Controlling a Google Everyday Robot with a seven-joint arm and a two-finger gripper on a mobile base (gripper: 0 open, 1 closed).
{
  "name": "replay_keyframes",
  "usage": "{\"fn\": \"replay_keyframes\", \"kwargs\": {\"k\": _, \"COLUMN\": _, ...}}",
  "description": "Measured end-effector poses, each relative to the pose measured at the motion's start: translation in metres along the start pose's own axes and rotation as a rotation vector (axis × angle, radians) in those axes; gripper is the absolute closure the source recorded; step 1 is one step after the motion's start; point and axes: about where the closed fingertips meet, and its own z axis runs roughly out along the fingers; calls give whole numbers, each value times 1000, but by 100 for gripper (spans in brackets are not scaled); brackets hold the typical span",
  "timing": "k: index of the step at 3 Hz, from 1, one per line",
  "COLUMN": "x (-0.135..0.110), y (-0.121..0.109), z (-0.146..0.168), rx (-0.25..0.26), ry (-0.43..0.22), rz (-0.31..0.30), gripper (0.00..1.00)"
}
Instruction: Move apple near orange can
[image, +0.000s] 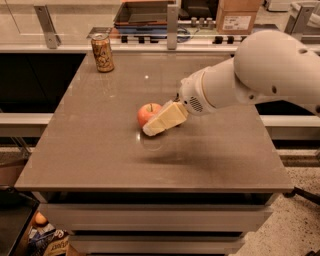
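Jaws sit at the middle of the counter (100, 150), their cream-coloured end in front of the right, near side of the apple (146, 113) and covering part of it. Whether they are pinching the fruit or not I cannot tell, since just one pale face of them shows and the far side is hidden behind the apple. The white arm (260, 75) carrying them reaches in from the right and slopes down to the left.

The apple itself is near the centre of the counter, stem up, its left half showing clear. A faint mark lies on the surface just below it. The apple rests on the counter.

The orange can (102, 52) stands upright at the far left corner of the counter, well apart from the apple, with bare surface between the two. Nothing stands in the way along that line.

As a judgement, the task is at an early stage. Whether the jaws have a grasp of the apple yet I cannot tell, but the carrying has not happened: the apple is not yet near the can. What is left is to secure the fruit, if that is not yet done, take it to the far left, and set it down just beside the can without knocking the can over. A slim upright can would tip easily if bumped.
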Motion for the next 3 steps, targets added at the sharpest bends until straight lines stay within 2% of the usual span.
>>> {"fn": "replay_keyframes", "kwargs": {"k": 1, "x": -2, "y": -1, "z": 6, "rx": 2, "ry": -61, "rz": 17, "gripper": 0}}
{"fn": "replay_keyframes", "kwargs": {"k": 3, "x": 5, "y": 8, "z": 32, "rx": -34, "ry": -98, "rz": 47, "gripper": 0}}
